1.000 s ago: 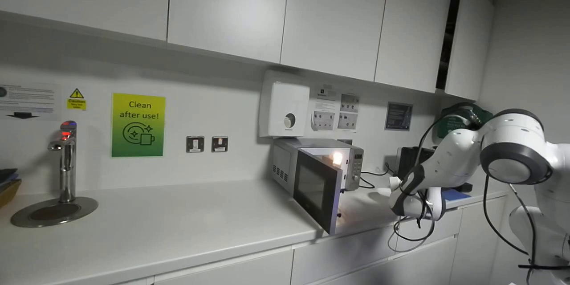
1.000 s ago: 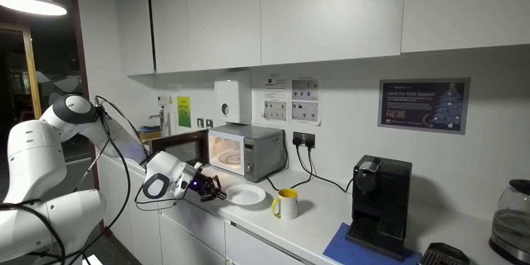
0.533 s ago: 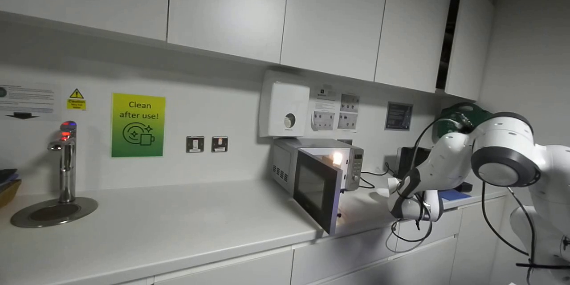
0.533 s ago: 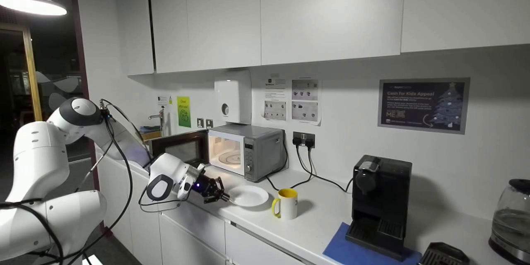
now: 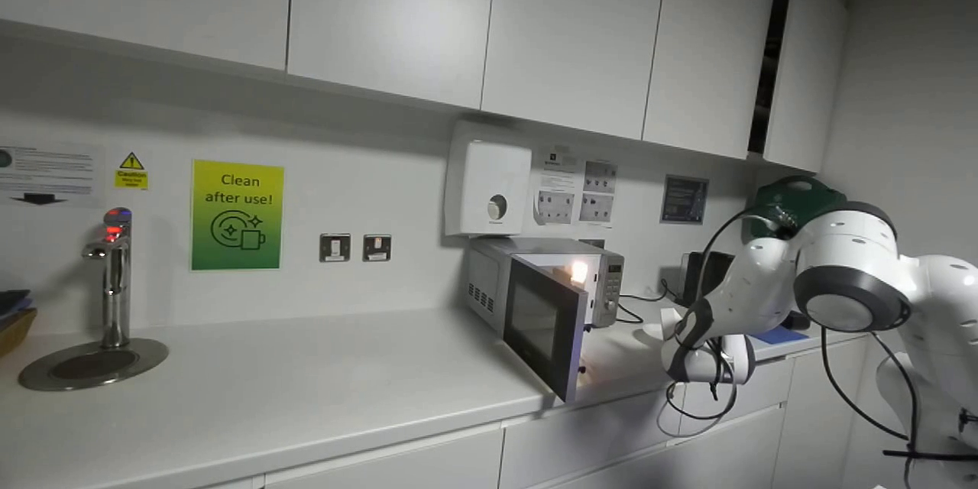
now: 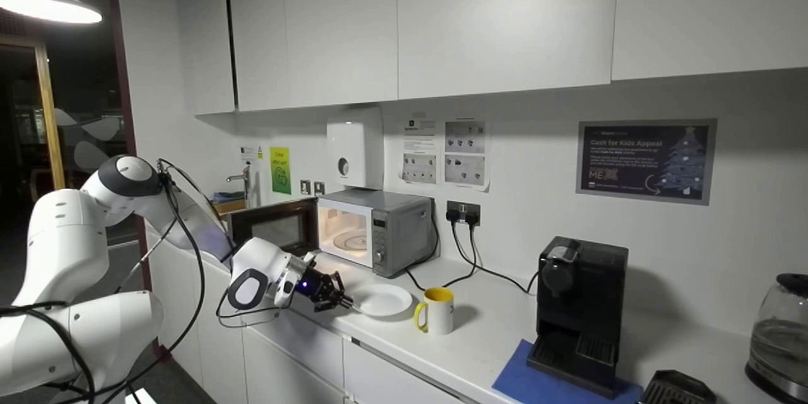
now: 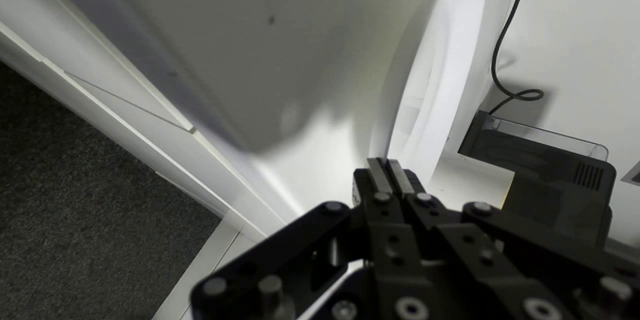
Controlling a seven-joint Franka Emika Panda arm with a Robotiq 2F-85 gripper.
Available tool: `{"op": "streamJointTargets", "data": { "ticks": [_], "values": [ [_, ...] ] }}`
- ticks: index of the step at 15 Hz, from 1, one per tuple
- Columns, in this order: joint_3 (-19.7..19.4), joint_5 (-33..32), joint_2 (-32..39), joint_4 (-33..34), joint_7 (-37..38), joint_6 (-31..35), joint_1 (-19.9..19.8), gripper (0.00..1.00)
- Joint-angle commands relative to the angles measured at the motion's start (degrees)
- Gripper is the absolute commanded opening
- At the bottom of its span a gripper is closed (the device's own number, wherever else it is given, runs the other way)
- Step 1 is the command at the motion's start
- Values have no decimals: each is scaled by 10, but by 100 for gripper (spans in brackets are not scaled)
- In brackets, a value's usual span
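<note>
White plate (image 6: 386, 300), rim clamped in gripper (image 7: 384, 162), arm (image 6: 189, 226) bent w/ elbow up, wrist tilted dn.

Black coffee machine (image 6: 582, 306) on a blue mat (image 6: 514, 374)

The white counter (image 6: 486, 334) carries a grey microwave (image 6: 398, 233), a yellow-handled mug (image 6: 439, 314) and — near its front edge — a blue mat (image 6: 526, 382).
</note>
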Motion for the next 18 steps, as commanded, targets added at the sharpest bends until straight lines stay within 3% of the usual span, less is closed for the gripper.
{"op": "streamJointTargets", "data": {
  "ticks": [1, 18],
  "values": [
    [5, -16, 29, 16, 34, 16, -15, 1],
    [30, -25, 51, 25, 72, 16, -37, 1]
  ]
}}
